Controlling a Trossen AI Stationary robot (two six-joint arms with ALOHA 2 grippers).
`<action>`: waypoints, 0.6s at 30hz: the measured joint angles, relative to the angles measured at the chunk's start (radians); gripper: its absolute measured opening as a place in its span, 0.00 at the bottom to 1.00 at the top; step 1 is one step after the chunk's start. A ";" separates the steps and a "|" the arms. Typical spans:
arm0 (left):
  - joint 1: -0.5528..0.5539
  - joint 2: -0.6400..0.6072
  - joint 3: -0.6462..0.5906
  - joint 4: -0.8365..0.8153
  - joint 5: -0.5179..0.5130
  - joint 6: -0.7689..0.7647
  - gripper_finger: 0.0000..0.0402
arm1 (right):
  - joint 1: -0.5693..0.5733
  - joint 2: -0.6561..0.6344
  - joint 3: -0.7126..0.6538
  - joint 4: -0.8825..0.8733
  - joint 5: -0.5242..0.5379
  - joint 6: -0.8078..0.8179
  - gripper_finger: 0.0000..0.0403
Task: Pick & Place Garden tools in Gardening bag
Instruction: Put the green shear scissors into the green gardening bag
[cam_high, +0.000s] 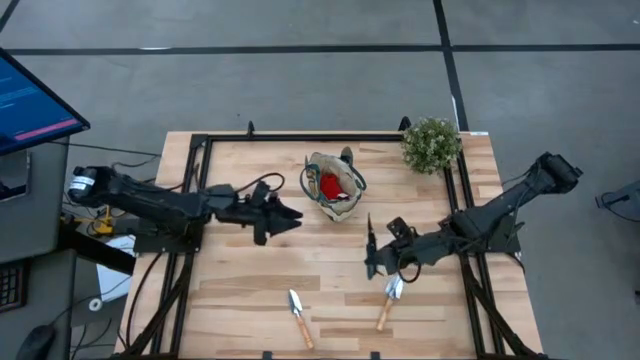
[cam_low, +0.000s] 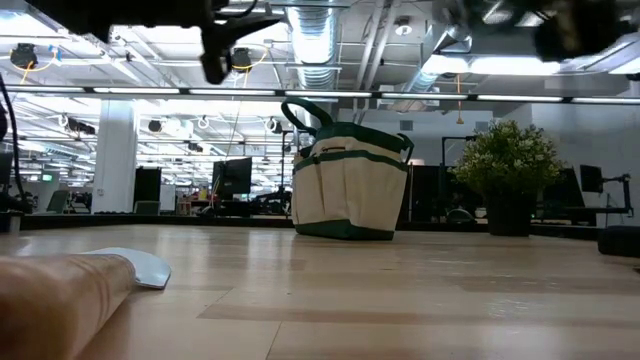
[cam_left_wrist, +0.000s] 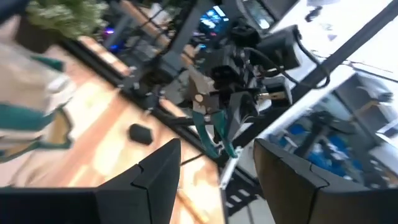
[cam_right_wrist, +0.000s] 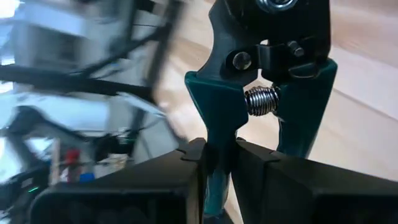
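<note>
The beige gardening bag (cam_high: 335, 187) stands at the table's far middle with a red glove (cam_high: 328, 186) inside; it also shows in the low view (cam_low: 350, 190). My right gripper (cam_high: 373, 262) is shut on dark pruning shears (cam_high: 369, 235) with teal handles, right of centre and nearer than the bag. My left gripper (cam_high: 285, 215) is open and empty just left of the bag. Two trowels with wooden handles lie flat near the front edge, one left of centre (cam_high: 298, 316) and one (cam_high: 389, 300) below my right gripper. My right gripper pinches one teal handle (cam_right_wrist: 214, 134) of the shears between its two fingers (cam_right_wrist: 174, 171), below the spring and pivot. The other handle (cam_right_wrist: 305, 112) lies beside the fingers, outside the hold. The shears are lifted clear of the table, and the left wrist view (cam_left_wrist: 214, 127) shows them hanging in the gripper.
A bushy potted plant (cam_high: 432, 144) stands at the far right corner. A small black block (cam_left_wrist: 141, 132) lies on the table beyond the bag. A black frame (cam_high: 200, 200) runs along the table's sides. The nearer trowel's handle (cam_low: 55, 295) fills the low view's corner.
</note>
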 joint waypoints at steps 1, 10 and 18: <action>0.016 0.017 0.000 0.034 0.030 0.000 0.50 | -0.008 0.000 0.000 0.039 -0.002 -0.042 0.10; 0.125 0.150 0.000 0.410 0.280 -0.062 0.50 | -0.073 0.001 0.000 0.353 -0.089 -0.308 0.10; 0.168 0.231 0.072 0.463 0.361 -0.071 0.50 | -0.122 0.001 0.001 0.521 -0.176 -0.436 0.10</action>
